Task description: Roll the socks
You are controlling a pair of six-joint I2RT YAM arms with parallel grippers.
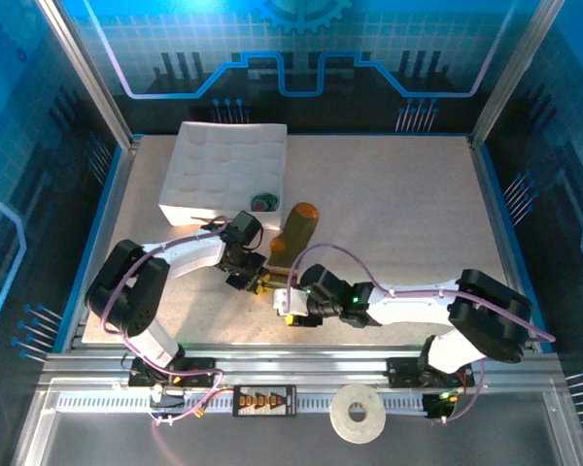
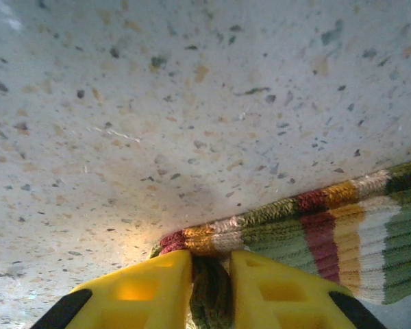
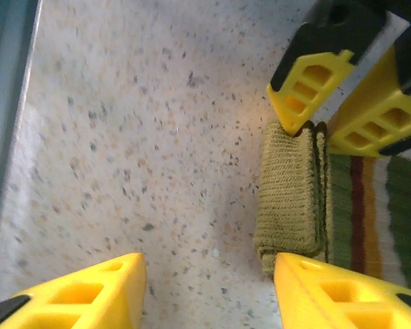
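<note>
The olive-green sock (image 1: 296,231) lies flat on the table, with its orange toe pointing away from the arms. Its striped bands (image 2: 342,226) run beside a folded olive cuff end (image 3: 291,192). My left gripper (image 2: 211,281) is shut on that folded end, and the knit is pinched between its yellow fingers (image 3: 308,82). My right gripper (image 3: 209,288) stands open just in front of the fold. Its right finger (image 3: 342,295) touches the fold's near corner, and bare table lies between the jaws. A small rolled dark green-blue bundle (image 1: 262,202) sits in the tray.
The white gridded tray (image 1: 223,165) stands at the back left, close behind the left arm. The speckled tabletop (image 1: 398,204) stretches out to the right. A metal rail (image 3: 7,103) runs along the table's near edge by the right gripper.
</note>
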